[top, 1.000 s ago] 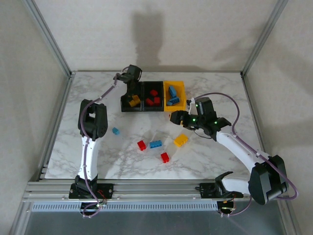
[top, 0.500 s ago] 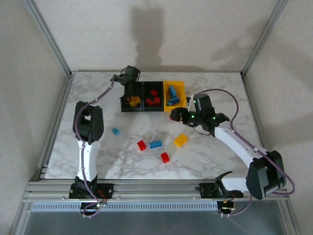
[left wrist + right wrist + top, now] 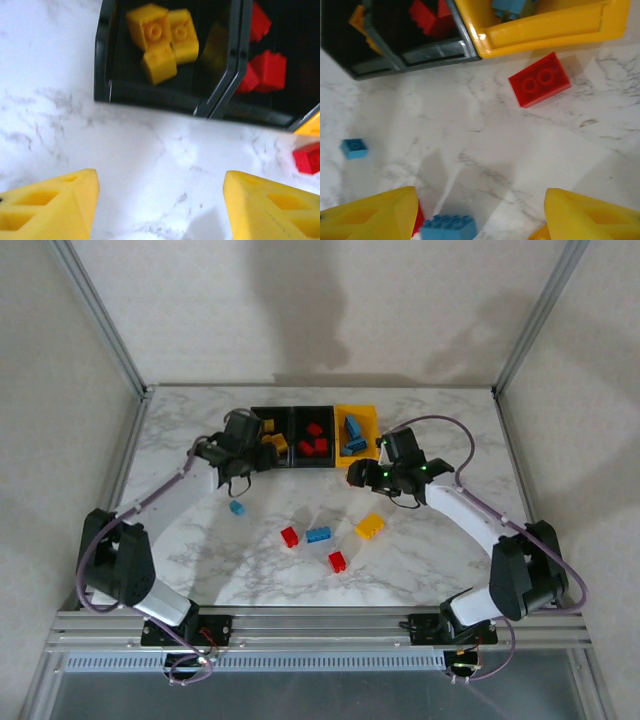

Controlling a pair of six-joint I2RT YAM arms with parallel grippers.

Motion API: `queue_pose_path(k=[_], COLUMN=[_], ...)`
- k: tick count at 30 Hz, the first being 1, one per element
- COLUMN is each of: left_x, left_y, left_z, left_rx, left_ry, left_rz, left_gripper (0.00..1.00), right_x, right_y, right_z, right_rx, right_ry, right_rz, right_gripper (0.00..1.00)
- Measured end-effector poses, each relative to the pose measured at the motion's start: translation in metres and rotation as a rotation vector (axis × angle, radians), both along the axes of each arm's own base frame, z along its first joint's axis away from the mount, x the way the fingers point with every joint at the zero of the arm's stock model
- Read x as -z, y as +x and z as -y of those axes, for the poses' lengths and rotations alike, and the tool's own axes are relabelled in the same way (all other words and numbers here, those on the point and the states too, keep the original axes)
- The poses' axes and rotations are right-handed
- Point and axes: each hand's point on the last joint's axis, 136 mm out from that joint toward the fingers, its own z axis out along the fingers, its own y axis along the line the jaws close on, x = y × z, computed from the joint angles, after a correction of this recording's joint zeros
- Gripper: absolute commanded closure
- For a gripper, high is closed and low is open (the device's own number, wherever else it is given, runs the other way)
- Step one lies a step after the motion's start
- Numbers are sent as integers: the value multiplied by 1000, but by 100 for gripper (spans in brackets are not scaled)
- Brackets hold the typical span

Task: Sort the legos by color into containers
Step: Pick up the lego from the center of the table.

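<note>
Marble desk point(image 3: 180, 440) carried the containers point(image 3: 150, 96) at its far side, some legos point(image 3: 315, 430) lying inside by color and others loose nearer the arms. Left pincer point(image 3: 160, 200) and right pincer point(image 3: 480, 210) both hung released and empty just before the bins.

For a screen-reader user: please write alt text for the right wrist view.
A red lego lies on the marble table just outside the yellow bin, which holds blue legos. The right gripper is open, its yellow fingers apart at the bottom corners, a blue lego between them and a smaller blue lego at left.
</note>
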Motion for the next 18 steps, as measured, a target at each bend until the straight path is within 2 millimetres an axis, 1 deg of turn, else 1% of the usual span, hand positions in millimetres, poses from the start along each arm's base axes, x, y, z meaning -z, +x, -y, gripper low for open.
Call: queue_pose_path(k=[3,5,8,10,14,18], left_x=[14,20,23,22,20,19], left_y=[-22,-32,-39,-40,-42,-41], left_z=[6,12,20,22,23,23], left_rx=[14,28,39,38,35,30], left_ry=[-22,-36,-50,-59,-67,-74], left_rz=[-23,-36,-37,-36,-28,-22], left_gripper=[32,32,32,32,32,32], right_x=[24,40,62,73,88,91], right_y=[10,18,33,41,53,63], right_z=[3,6,12,14,15,11], right_rx=[-3,-5,-9,-13,-32,-49], right_ry=[-95,-156,-242,-283,-330,-342], right_rz=[4,15,48,68,105,152], right_gripper=[25,23,22,21,20,21])
